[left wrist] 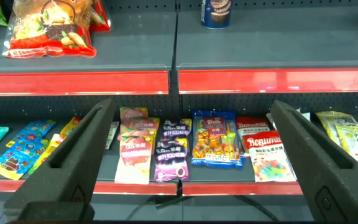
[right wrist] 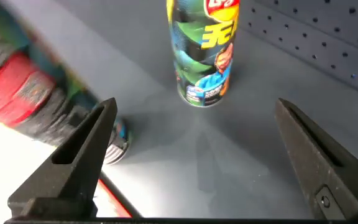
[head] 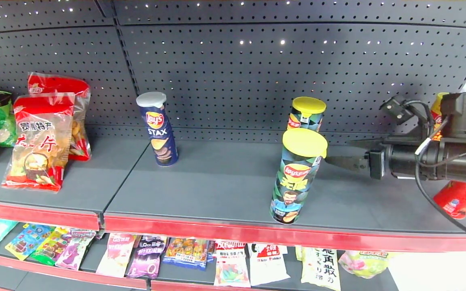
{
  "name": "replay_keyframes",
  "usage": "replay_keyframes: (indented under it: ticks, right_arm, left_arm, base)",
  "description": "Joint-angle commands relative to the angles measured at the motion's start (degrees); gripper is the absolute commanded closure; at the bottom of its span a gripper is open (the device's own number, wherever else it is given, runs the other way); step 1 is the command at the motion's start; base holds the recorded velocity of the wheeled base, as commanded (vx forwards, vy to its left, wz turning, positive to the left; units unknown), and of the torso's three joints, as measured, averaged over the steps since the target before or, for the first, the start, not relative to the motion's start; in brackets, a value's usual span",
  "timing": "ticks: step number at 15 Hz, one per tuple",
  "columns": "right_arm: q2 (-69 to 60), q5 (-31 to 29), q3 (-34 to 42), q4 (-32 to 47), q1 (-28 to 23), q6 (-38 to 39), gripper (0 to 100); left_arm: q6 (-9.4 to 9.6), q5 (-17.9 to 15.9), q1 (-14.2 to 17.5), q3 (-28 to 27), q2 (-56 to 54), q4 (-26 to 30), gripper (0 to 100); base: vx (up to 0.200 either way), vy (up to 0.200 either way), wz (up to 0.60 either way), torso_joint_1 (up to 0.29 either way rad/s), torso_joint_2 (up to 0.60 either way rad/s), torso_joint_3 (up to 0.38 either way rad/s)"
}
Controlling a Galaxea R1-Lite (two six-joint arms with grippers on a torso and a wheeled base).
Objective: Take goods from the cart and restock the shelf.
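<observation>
Tall green cylindrical chip can with yellow plastic lid [head: 297,178] is stood upright near the front of the grey metal shelf board [head: 217,182]. Right gripper [right wrist: 194,109] is positioned over the board, just beside the can, jaws spread wide, nothing gripped. Left gripper [left wrist: 191,107] is positioned in front of the board, jaws wide apart, empty.

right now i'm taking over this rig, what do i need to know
Right gripper: open, empty, beside the front yellow-lid can, apart from it.
Left gripper: open, empty, facing the candy bags on the lower shelf.
Front can stands upright on the upper shelf, a second yellow-lid can behind it, blue can further left.
Done: front can looks placed. Left: likely more goods to fetch and shelve.
</observation>
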Motion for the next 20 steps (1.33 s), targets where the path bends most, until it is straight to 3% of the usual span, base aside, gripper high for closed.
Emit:
replay_keyframes:
  ticks: [1, 5, 9, 16, 20]
  right_arm:
    - [-3.1, 3.8, 7.3, -6.1, -0.8, -0.2, 0]
    - [-4.5, 15.5, 14.7, -16.2, -0.8, -1.5, 0]
    - [-4.6, 19.5, 14.7, -16.6, 0.6, -4.4, 0]
    - [-3.3, 18.7, 13.5, -16.5, 5.2, -4.0, 0]
    - [-2.5, 14.7, 12.6, -16.5, 6.9, -2.3, 0]
  left_arm:
    - [-0.01, 0.0, 0.0, 0.0, 0.1, 0.0, 0]
    - [-0.01, 0.0, 0.0, 0.0, 0.1, 0.0, 0]
    - [-0.10, 0.0, 0.0, 0.0, 0.1, 0.0, 0]
    - [-0.01, 0.0, 0.0, 0.0, 0.1, 0.0, 0]
    - [-0.01, 0.0, 0.0, 0.0, 0.1, 0.0, 0]
  base:
    - [0.000, 0.000, 0.00, 0.000, 0.00, 0.000]
    - [0.000, 0.000, 0.00, 0.000, 0.00, 0.000]
    - [0.000, 0.000, 0.00, 0.000, 0.00, 0.000]
    - [0.000, 0.000, 0.00, 0.000, 0.00, 0.000]
    - [0.000, 0.000, 0.00, 0.000, 0.00, 0.000]
